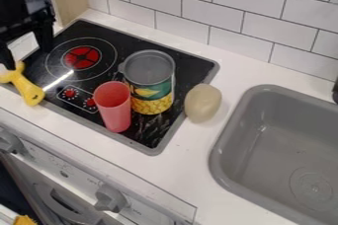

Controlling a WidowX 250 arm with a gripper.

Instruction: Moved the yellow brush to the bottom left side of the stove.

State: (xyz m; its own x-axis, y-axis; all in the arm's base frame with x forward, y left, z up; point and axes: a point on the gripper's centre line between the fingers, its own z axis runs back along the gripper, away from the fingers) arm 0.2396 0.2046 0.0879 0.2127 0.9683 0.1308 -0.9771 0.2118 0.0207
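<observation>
Presently, the black gripper (27, 57) was at the upper left of the camera view, above the left part of the black stove (188, 66). Its two fingers were standing well apart, so it was open, with nothing held between them. One fingertip was very near to the end of the yellow brush (28, 91); whether it touched this end, I could not tell.

The yellow brush was lying at the bottom left side of the stove, across its grey edge, and it was pointing at a slant toward the front of the counter (191, 169). To its right, on the stove, were two small red marks and, farther back, a round burner with a red centre (81, 57).

A red cup (113, 105) stood upright near the front edge of the stove, its wider end up. Just beside and behind it stood a large can (151, 100) with a grey top and a green and yellow label. A beige, potato-like object (202, 103) lay at the right edge of the stove, between the can and the grey sink (216, 155).
</observation>
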